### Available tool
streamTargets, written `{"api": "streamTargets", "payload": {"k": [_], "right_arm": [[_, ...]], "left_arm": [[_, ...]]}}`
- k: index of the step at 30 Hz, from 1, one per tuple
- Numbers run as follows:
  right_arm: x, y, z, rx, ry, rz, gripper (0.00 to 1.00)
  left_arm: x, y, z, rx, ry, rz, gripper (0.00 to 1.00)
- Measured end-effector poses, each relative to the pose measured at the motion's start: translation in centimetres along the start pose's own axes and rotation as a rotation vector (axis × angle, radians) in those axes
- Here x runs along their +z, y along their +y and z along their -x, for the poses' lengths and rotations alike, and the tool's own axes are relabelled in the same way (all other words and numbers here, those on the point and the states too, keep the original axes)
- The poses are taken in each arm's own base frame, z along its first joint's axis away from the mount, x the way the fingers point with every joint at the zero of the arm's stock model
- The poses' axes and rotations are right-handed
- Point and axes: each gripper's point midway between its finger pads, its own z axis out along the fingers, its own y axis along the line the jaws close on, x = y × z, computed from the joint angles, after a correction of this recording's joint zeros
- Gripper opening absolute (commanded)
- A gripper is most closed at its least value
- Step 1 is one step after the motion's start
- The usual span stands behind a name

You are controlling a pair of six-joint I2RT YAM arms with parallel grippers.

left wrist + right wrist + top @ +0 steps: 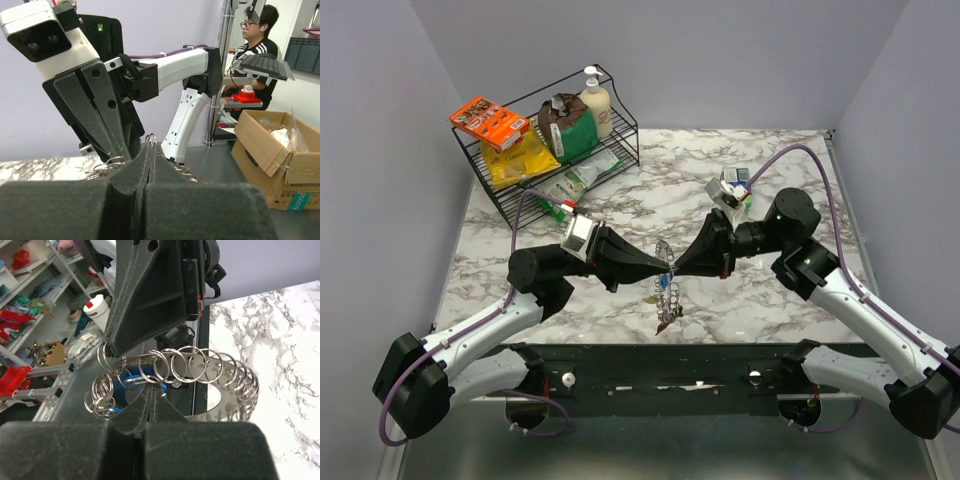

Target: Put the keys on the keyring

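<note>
My two grippers meet tip to tip over the middle of the marble table. The keyring (665, 248) is lifted between them, a flat silvery loop (247, 385) strung with many small split rings. The left gripper (666, 264) (150, 146) is shut, with a small split ring (150, 137) poking out of its tips. The right gripper (676, 266) (150, 390) is shut on another small ring of the loop, with a blue key head (125, 387) right behind its tips. More keys (668, 308) dangle below towards the table.
A black wire rack (620, 150) at the back left holds an orange box (488, 122), packets and a pump bottle (597, 100). Small boxes (735, 185) lie at the back right. Grey walls close in the table's left, right and far sides.
</note>
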Motion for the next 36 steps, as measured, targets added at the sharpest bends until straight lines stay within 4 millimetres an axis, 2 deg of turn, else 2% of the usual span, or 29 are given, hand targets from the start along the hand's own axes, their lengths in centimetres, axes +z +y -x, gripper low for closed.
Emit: {"api": "streamTargets", "payload": {"k": [3, 6, 7, 9, 10, 12, 13, 16, 20, 25, 31, 36], "right_arm": [[0.0, -0.1, -0.2, 0.001, 0.004, -0.004, 0.04], [-0.1, -0.2, -0.3, -0.002, 0.005, -0.025, 0.22], [-0.2, -0.1, -0.2, -0.012, 0.001, -0.035, 0.33], [-0.5, 0.0, 0.0, -0.032, -0.007, -0.059, 0.41], [-0.7, 0.2, 0.2, -0.048, -0.012, -0.069, 0.49], [-1.0, 0.5, 0.4, -0.074, -0.019, -0.087, 0.56], [-1.1, 0.5, 0.4, -0.086, -0.019, -0.095, 0.63], [-1.4, 0.5, 0.5, -0.103, -0.015, -0.118, 0.72], [-1.5, 0.7, 0.8, -0.115, -0.01, -0.128, 0.75], [-1.7, 1.7, 2.3, -0.154, -0.032, -0.121, 0.76], [-1.5, 2.9, 3.9, -0.164, -0.073, -0.079, 0.69], [-0.8, 3.2, 4.0, -0.125, -0.075, -0.034, 0.63]], "left_arm": [[0.0, 0.0, 0.0, 0.001, 0.001, -0.002, 0.0], [0.0, 0.0, 0.0, 0.001, 0.002, -0.001, 0.0], [0.0, 0.0, -0.1, -0.001, 0.004, -0.001, 0.0], [0.0, 0.0, -0.2, -0.003, 0.009, -0.001, 0.0], [0.0, 0.0, -0.2, -0.004, 0.012, -0.002, 0.0], [-0.1, -0.1, -0.2, -0.003, 0.016, -0.003, 0.0], [-0.1, -0.2, -0.2, 0.0, 0.017, -0.004, 0.0], [-0.2, -0.4, -0.3, 0.004, 0.026, -0.011, 0.0], [-0.3, -0.6, -0.5, -0.003, 0.04, -0.014, 0.0], [-0.3, -0.7, -0.5, -0.003, 0.045, -0.019, 0.0], [-0.3, -0.8, -0.6, -0.003, 0.047, -0.022, 0.0], [-0.3, -0.8, -0.6, -0.003, 0.047, -0.022, 0.0]]}}
